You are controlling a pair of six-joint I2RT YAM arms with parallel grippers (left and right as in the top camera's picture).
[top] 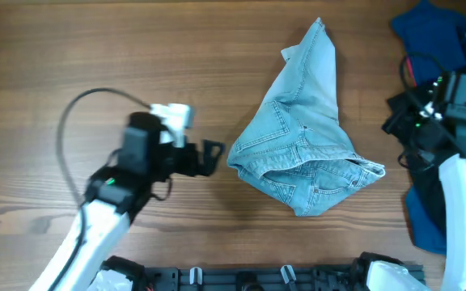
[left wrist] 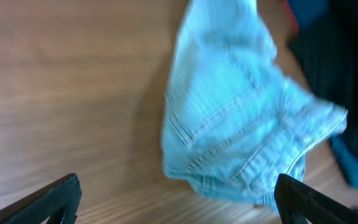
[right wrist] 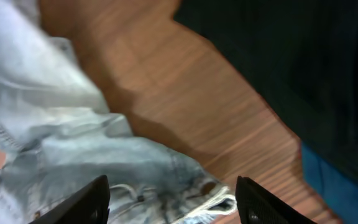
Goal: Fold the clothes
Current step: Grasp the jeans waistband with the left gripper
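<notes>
The light blue denim shorts lie crumpled in a heap at the table's middle, one leg stretched toward the far edge. They also show in the left wrist view and the right wrist view. My left gripper is open and empty, just left of the shorts' waist edge; in its own view the fingers are spread wide over wood and the shorts. My right gripper is at the right of the shorts; in its own view it is open and empty above the frayed hem.
A dark royal-blue garment lies at the far right corner. A large black garment lies right of the shorts, with more blue cloth under the right arm. Wooden table.
</notes>
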